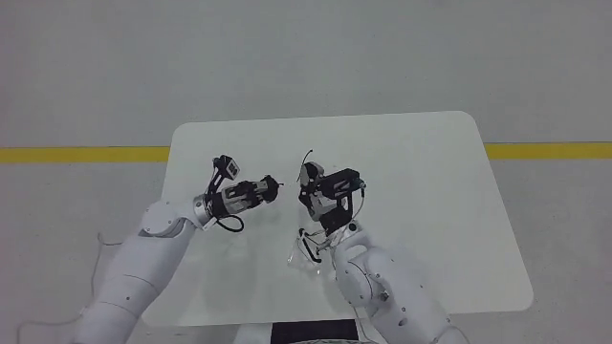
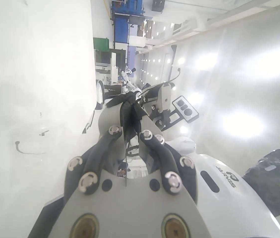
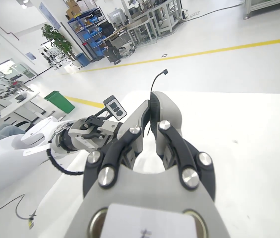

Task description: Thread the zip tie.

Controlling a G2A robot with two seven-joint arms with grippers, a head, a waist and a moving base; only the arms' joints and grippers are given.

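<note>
Grey-fingered, the left gripper (image 1: 272,188) is hanging over the white table (image 1: 430,172) at about 9 o'clock from the tabletop's centre, pointing toward 3 o'clock. Its fingers are pressing together on a thin black strip (image 2: 126,169), which is running from between the pads back toward the palm in the left wrist view. Whether this strip is part of the zip tie or a separate one, I cannot tell. On the table near that gripper, a loose black tie (image 2: 28,151) is lying flat, apart from both grippers.

At the left gripper's 3 o'clock, with a small gap between the two sets of fingertips, the right gripper (image 1: 306,178) is hanging over the table, pointing toward 10 o'clock. Its fingers are clamping the zip tie (image 3: 165,72), pinching it partway along. The tie's square end is curving out past the fingertips toward 12 o'clock in the top view, clear of the table. Its short pointed end is poking back between the fingers toward the palm. The two grippers are facing each other, near but not touching.
</note>
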